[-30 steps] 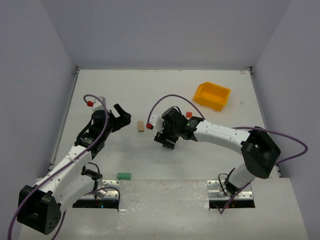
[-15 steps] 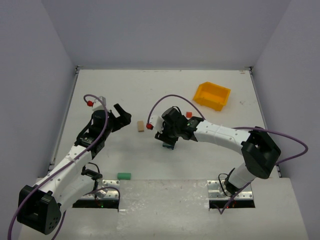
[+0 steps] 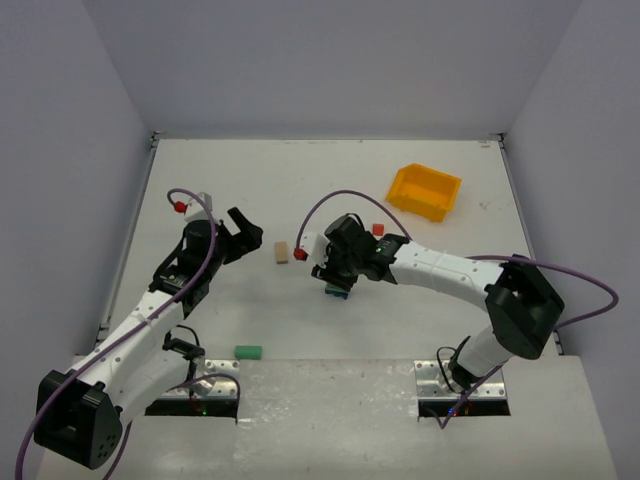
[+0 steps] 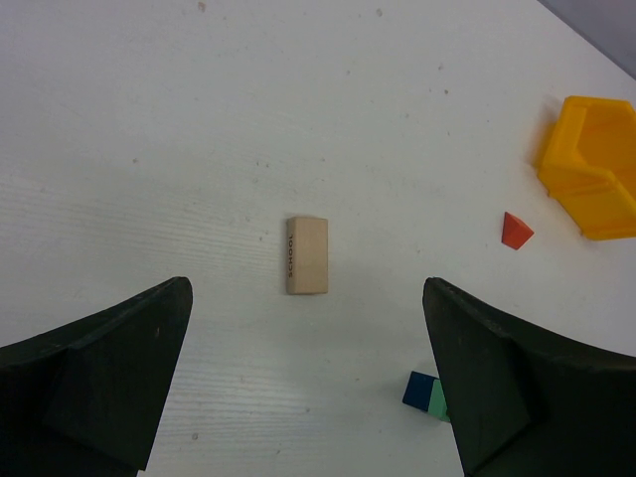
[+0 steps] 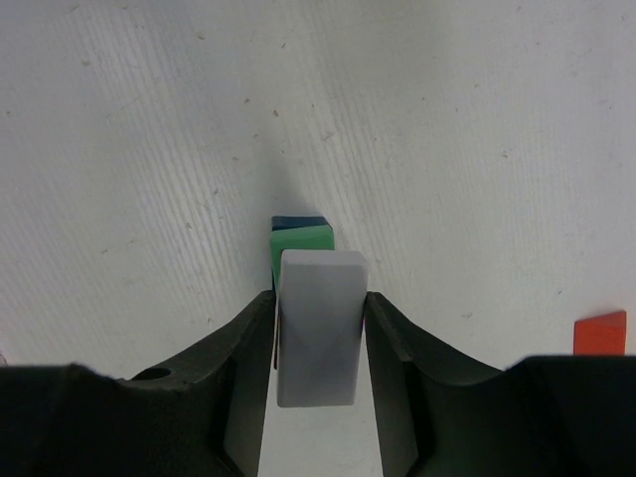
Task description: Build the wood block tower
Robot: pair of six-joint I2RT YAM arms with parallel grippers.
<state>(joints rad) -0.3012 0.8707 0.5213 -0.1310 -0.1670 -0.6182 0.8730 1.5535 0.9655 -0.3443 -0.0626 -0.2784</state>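
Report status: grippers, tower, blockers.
Left gripper open, left of tan block. Right gripper shut on pale block, over green block and blue block. Red block, yellow bin aside.

The table (image 5: 149, 149) looked matt white, finely ridged and speckled. The tan block (image 4: 306, 255) showed bare, dull wood. The pale block (image 5: 319, 328) was smooth and matt, the green block (image 5: 303, 239) painted flat. The yellow bin (image 4: 591, 169) read as plastic, softly shiny.
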